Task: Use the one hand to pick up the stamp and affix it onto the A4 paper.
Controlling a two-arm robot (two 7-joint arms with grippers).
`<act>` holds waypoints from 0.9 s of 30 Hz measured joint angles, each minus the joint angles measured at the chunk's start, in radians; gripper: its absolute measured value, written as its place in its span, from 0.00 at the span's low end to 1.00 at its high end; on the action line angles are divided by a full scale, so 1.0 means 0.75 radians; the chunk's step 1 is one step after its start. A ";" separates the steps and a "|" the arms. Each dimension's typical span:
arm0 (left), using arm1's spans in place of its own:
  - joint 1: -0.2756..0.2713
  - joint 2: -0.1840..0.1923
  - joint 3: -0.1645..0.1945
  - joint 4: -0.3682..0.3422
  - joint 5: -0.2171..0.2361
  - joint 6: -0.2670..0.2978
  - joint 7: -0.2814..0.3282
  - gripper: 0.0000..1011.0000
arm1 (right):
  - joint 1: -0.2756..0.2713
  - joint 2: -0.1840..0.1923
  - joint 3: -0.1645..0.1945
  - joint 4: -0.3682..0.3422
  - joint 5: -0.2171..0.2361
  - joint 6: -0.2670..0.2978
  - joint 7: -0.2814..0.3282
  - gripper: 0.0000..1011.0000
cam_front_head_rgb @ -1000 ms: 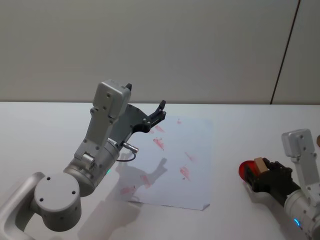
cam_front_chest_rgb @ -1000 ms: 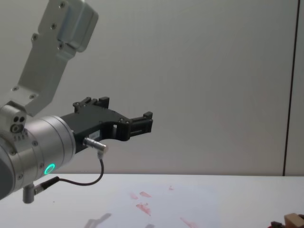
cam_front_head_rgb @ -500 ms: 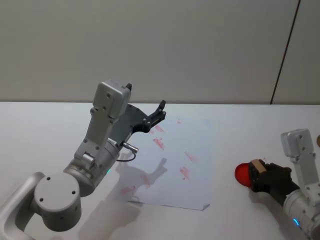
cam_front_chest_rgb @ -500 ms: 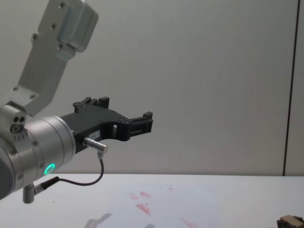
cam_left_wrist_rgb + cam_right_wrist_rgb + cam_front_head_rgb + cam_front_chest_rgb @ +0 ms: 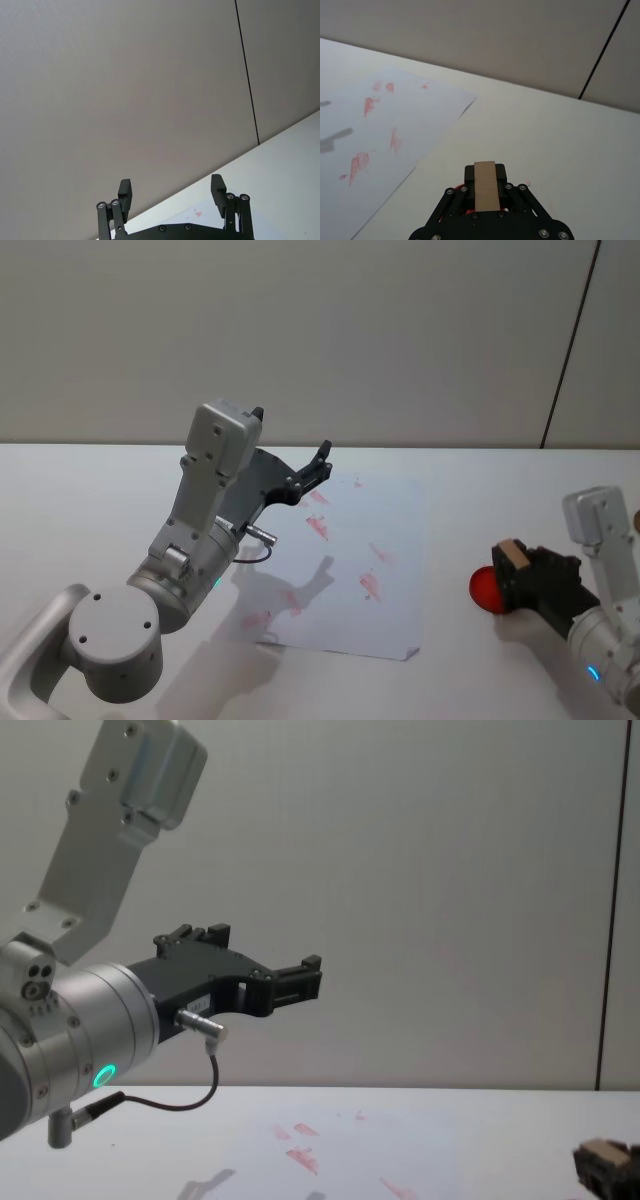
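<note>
While the right gripper sits low at the near right of the table, its two black fingers are clamped on the stamp. The tan block stands between them with its long top face showing, and in the right wrist view it lies straight down the middle of the jaws. Just left of the gripper is a red disc, lying on the table. The stamp shows over the disc's far-right edge, but I cannot tell whether the two touch. In the chest view the stamp shows at the right edge, low over the tabletop.

The paper lies flat in the middle of the table, well apart from the stamp and to its left. Its right edge runs from far to near, and its near right corner points toward the robot. Several red marks are scattered over the sheet, mostly on its left and middle parts. No part of the right gripper is over the sheet.

The left gripper is raised high over the far left part of the paper, on an arm that bends up from the near left. Its fingers stand apart with nothing between them, and they point toward the far wall. A green light glows on the arm's wrist, and a black cable loops beneath it. The arm's shadow falls across the left half of the sheet.
</note>
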 joint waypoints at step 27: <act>0.000 0.000 0.000 0.000 0.000 0.000 0.000 0.99 | 0.145 -0.074 -0.062 0.016 -0.085 -0.126 0.377 0.22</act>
